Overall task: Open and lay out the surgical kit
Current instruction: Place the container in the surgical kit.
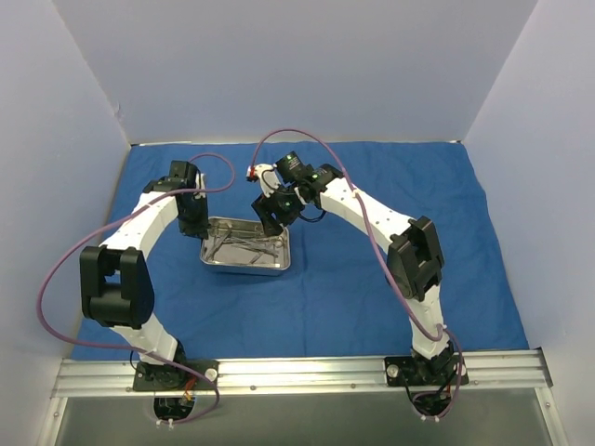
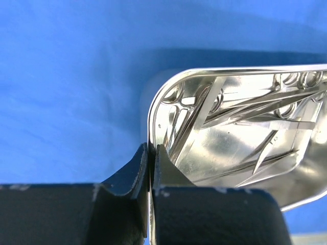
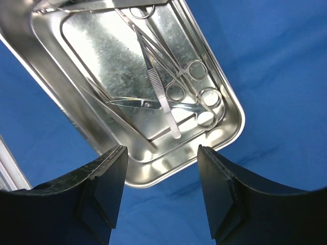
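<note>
The royal-blue cloth wrap (image 1: pixel 372 307) is spread flat beneath the steel tray (image 1: pixel 244 269) and around it on all sides. Ring-handled instruments (image 3: pixel 180 81) and tweezers (image 3: pixel 161 97) are contained loose inside the tray. The left tool (image 2: pixel 152 168) is clamped on the tray's left rim. The right tool (image 3: pixel 161 150) is held open above the tray's far right corner, with nothing gripped

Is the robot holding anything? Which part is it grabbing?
The left gripper pinches the steel tray by the rim at its left end. The right gripper is open above the tray and holds nothing.
</note>
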`<state>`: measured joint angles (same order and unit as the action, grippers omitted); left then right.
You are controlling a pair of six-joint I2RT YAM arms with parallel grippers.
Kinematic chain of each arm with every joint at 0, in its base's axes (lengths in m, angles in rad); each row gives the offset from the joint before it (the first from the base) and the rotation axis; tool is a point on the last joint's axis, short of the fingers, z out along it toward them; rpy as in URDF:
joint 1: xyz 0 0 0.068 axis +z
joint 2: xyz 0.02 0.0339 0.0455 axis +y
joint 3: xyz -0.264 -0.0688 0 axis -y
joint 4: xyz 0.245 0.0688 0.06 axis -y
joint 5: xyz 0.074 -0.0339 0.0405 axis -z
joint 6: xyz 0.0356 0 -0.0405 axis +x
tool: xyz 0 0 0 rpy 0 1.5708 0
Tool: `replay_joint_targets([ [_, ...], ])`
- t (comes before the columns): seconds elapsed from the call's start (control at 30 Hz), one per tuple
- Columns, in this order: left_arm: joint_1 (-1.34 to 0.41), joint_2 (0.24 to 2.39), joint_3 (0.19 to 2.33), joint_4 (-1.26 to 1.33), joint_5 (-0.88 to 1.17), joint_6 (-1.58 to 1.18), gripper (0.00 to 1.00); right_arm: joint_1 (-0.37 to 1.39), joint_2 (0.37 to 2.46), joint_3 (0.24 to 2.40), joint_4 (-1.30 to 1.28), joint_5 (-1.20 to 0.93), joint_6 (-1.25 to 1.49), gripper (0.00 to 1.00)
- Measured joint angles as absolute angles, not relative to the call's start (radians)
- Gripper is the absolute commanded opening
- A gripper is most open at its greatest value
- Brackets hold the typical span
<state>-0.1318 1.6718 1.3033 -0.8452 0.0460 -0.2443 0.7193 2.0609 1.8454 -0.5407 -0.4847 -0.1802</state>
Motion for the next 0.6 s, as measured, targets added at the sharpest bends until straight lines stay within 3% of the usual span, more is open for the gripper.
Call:
replay_joint_targets([
  [0.23,-0.040,1.700,1.309,-0.743,0.047,-0.217,0.02,0.676,2.048,1.858,-0.508,-0.436,-0.092,0.58],
  [0.6,0.147,1.858,1.477,-0.664,0.113,-0.050,0.02,0.596,1.829,1.592,-0.440,-0.353,-0.018,0.58],
])
